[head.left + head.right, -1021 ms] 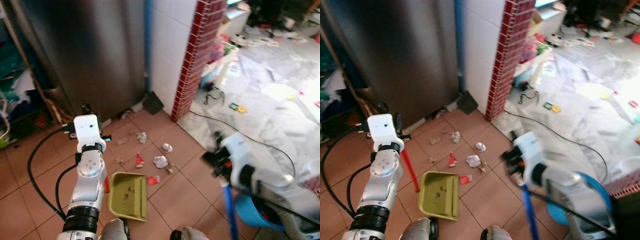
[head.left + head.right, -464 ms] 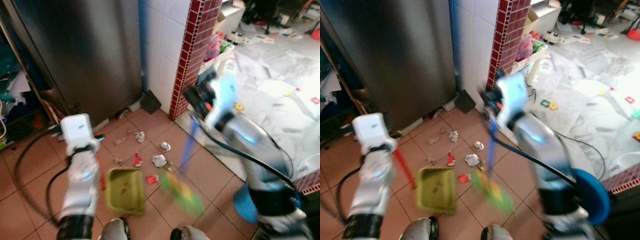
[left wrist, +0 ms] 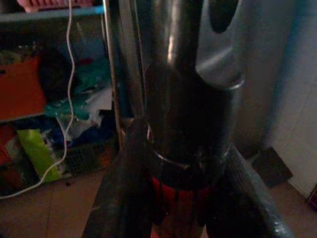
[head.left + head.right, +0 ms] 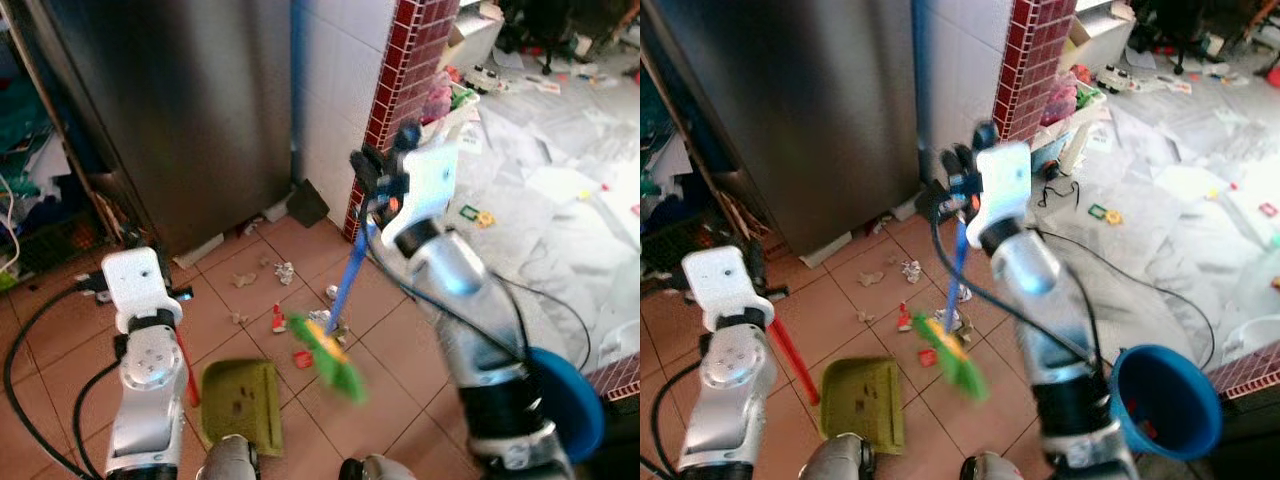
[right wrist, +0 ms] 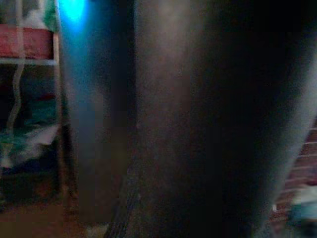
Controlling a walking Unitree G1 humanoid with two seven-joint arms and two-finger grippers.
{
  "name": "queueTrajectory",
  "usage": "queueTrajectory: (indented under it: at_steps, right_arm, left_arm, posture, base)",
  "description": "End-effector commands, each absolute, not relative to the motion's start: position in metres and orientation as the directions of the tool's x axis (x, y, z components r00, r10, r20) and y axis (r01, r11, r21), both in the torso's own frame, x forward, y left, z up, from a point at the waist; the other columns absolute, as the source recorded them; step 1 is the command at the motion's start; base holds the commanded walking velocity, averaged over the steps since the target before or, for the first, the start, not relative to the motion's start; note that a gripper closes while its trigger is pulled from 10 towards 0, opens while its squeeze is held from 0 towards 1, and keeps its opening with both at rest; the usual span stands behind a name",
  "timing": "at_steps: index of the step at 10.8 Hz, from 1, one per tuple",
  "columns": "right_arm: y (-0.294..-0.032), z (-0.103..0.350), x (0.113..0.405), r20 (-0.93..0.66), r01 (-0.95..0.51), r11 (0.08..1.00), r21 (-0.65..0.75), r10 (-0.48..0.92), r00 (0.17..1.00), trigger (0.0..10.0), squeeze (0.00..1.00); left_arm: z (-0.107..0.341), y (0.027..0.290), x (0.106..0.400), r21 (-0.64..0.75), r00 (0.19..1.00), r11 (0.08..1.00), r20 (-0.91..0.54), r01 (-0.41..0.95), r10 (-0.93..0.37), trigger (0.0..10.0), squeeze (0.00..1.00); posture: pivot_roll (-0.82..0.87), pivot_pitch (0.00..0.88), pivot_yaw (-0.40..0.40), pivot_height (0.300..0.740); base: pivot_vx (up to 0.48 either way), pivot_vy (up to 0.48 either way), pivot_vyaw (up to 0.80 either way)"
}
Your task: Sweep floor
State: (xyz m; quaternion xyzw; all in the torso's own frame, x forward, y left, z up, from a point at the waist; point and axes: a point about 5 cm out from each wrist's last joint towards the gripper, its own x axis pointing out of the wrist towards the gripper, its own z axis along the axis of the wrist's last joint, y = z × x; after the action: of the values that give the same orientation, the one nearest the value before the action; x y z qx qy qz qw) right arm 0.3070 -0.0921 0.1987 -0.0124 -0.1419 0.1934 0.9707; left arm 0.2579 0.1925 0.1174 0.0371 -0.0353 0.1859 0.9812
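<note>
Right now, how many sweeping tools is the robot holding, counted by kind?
broom: 1
dustpan: 1
Total: 2

The broom's green head (image 4: 335, 362) is smeared by motion, so its bristles and edges cannot be made out; the scraps (image 4: 322, 321) just behind it are partly covered by it, and what they are is too small to tell; the right gripper (image 4: 375, 178) is blurred around the blue broom handle (image 4: 350, 270), its fingers hard to separate; in the right wrist view everything ahead of the jaws is a dark blur, with a faint blue streak (image 5: 74, 74) to one side; in the left wrist view the left gripper (image 3: 190, 198) is cut off by the picture's edge, and the red dustpan handle (image 3: 176, 203) between its jaws shows only as a short stub; the dustpan (image 4: 242, 405) is hidden in part by the left arm.
</note>
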Motion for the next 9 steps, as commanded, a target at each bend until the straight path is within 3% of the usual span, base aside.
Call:
queueTrajectory:
  at_steps: [1,4,7,9]
  right_arm:
    - [-0.114,0.194,0.305,0.303,-0.273,0.954,-0.121,0.297,0.905,10.0,0.0]
    - [-0.162,0.153,0.298,0.164,-0.079,0.997,-0.01,0.079,0.983,10.0,0.0]
    - [-0.18,0.138,0.269,0.135,-0.004,1.0,-0.012,0.005,0.991,10.0,0.0]
    - [-0.182,0.127,0.257,0.083,-0.014,1.0,-0.008,0.014,0.996,10.0,0.0]
  left_arm:
    - [0.132,0.195,0.253,0.061,0.921,0.926,0.149,-0.373,0.361,10.0,0.0]
    - [0.132,0.194,0.231,0.136,0.958,0.955,0.144,-0.265,0.246,10.0,0.0]
    - [0.135,0.2,0.209,0.106,0.963,0.961,0.114,-0.255,0.242,10.0,0.0]
    - [0.134,0.178,0.21,0.099,0.996,0.994,0.079,-0.045,0.037,10.0,0.0]
  posture:
    - [0.03,0.068,-0.062,0.74]
    - [0.02,0.052,-0.036,0.74]
    - [0.01,0.028,-0.025,0.74]
    - [0.0,0.021,-0.024,0.74]
  base:
    - [0.0,0.0,0.0]
    - [0.0,0.0,0.0]
    - [0.0,0.0,0.0]
    - [0.0,0.0,0.0]
